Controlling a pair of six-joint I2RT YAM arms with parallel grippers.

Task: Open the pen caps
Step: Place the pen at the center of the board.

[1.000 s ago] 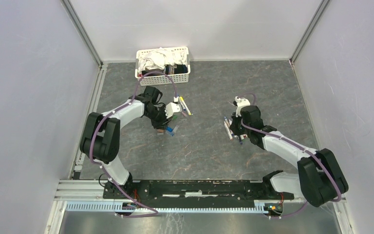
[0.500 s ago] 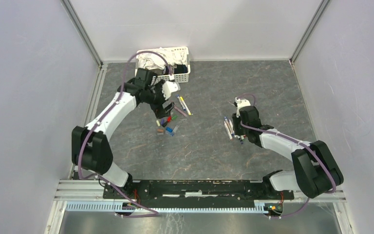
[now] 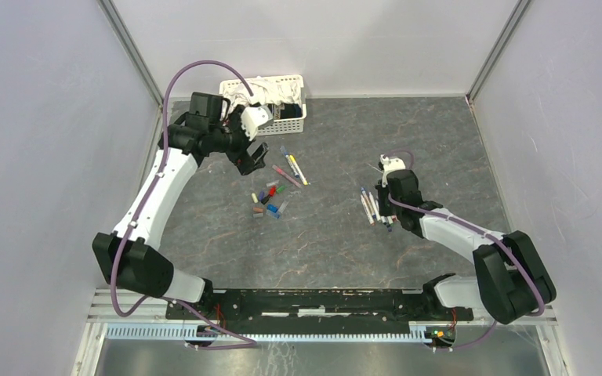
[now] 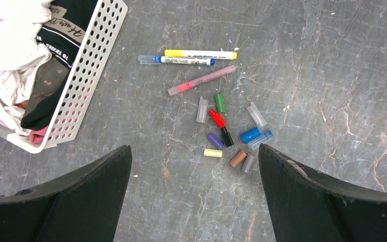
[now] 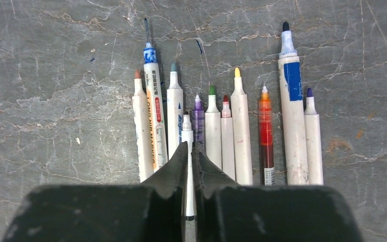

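White slotted basket [image 4: 88, 60] of crumpled cloths [image 4: 5, 35] on grey marbled tabletop [image 3: 439, 141].

Approx. ten loose pen caps [image 4: 215, 118] (green, red, black, purple, yellow, brown, grey, blue, some clear) lie in a tight scatter. Three capped pens [image 4: 200, 54] (yellow, blue, pink) lie flat just beyond them. Well apart, the uncapped pens [image 5: 242, 136] lie side by side in a row, bare tips all pointing one way.

Grey marbled tabletop [image 3: 321, 251] — boxed in by pale plain walls [image 3: 47, 157] with aluminium corner posts [image 3: 137, 55].
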